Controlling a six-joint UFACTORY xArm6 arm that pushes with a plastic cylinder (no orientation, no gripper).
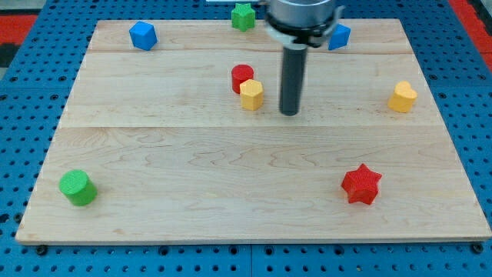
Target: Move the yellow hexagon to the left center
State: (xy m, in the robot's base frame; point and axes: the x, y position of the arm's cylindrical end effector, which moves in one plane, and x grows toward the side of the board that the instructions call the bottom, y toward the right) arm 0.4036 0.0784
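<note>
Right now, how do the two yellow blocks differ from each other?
The yellow hexagon sits near the board's middle, touching the red cylinder; the other yellow block stands alone near the view's right edge. My tip is just right of the hexagon, far from the other. The hexagon has flat sides; the other looks more rounded. Both share colour and similar size.

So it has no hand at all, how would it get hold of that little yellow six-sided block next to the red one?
It cannot grip; my tip only pushes. The yellow hexagon is best met on its flat face toward the view's right, where my tip already stands, apart from it. Pushing there sends it toward the view's left. The red cylinder touches its upper left edge, so a slightly low contact probably slides it clear.
</note>
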